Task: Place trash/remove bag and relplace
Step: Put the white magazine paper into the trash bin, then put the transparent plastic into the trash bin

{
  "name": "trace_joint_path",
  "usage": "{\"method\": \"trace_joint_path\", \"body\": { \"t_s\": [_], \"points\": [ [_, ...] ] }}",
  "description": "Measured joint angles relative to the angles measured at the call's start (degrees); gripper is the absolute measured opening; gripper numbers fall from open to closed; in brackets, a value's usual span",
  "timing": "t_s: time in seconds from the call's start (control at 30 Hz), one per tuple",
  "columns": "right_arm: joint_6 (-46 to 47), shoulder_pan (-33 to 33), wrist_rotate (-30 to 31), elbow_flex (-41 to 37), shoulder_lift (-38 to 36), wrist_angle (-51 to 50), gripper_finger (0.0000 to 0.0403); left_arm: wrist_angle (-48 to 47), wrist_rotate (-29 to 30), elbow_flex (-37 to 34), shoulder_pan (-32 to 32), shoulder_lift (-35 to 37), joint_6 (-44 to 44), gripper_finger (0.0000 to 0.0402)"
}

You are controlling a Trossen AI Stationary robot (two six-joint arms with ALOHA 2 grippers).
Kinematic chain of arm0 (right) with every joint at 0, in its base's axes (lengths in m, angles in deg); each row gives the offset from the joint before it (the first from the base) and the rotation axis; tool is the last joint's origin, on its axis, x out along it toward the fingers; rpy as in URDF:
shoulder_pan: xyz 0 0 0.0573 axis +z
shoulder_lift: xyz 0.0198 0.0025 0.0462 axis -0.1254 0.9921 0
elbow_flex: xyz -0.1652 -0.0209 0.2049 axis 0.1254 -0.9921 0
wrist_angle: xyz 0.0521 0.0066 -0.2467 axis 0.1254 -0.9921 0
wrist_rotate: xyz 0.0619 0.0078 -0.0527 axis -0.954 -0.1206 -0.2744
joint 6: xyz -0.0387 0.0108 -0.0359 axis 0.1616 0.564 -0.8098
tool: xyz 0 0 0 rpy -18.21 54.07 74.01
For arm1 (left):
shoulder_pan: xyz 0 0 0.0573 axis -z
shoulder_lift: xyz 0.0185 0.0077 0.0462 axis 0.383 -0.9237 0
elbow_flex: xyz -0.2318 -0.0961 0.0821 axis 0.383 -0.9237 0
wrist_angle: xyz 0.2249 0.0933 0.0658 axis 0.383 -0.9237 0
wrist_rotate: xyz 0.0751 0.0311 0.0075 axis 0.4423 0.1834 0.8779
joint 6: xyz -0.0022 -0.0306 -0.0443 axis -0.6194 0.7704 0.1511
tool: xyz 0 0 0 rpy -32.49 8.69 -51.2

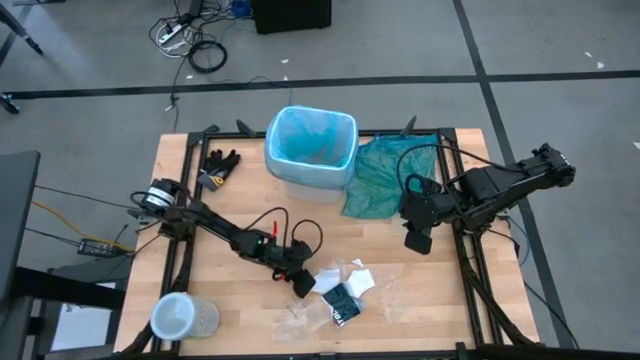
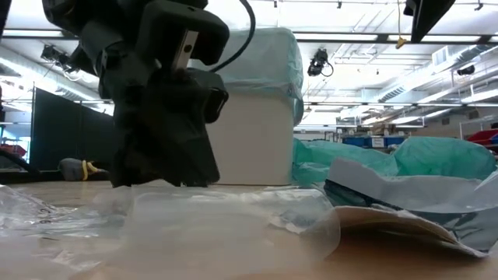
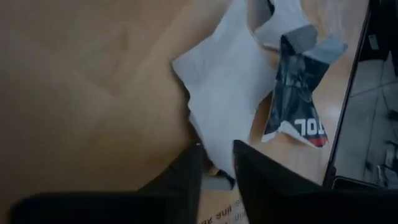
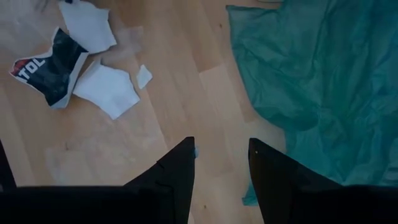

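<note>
Your left claw [image 3: 214,163] is down on the counter [image 1: 230,200], its fingers narrowed around the edge of a white paper scrap [image 3: 221,93], with the dark wrapper [image 3: 297,93] just beyond. The rest of the trash lies unbinned; the blue bag [image 1: 312,140] lines the bin [image 1: 310,180] ahead. Your right claw [image 4: 221,155] hangs parted and empty beside the teal bag [image 4: 311,81].

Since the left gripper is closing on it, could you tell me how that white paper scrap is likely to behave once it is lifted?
The white paper scrap looks thin and creased, so it will probably flop and hang from the left gripper. It seems very light, likely to flutter or slip from a shallow pinch. It overlaps the dark wrapper, which might get dragged along.
</note>
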Motion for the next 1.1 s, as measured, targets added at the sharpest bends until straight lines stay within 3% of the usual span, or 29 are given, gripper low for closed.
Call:
{"method": "trace_joint_path", "body": {
  "t_s": [0.13,0.3,0.63,0.8,0.97,1.1],
  "points": [
    [0.00,0.00,0.10,0.02,0.00,0.02,0.0137,5.85,-2.62,0.03,-0.15,-2.70,-0.22,0.0011],
    [0.02,0.00,0.19,0.02,0.00,0.22,0.0135,5.84,-2.60,0.05,-0.50,-2.50,0.07,0.0004],
    [-0.31,0.00,0.52,-0.21,0.00,1.93,0.0125,-3.55,1.98,-0.04,-0.42,3.91,-1.76,0.0007],
    [-0.03,0.80,-1.36,-7.53,0.07,17.20,0.0132,-3.45,1.99,-0.02,-0.02,4.05,-1.69,0.0028],
    [7.06,4.11,-3.97,-20.87,0.07,38.53,0.0138,-3.86,-1.04,-0.04,-0.04,4.04,-3.94,0.0036],
    [13.28,5.84,-4.60,-29.56,0.09,49.32,0.0143,-5.46,-3.92,-0.04,-0.07,4.04,-7.91,0.0037]
  ]
}}
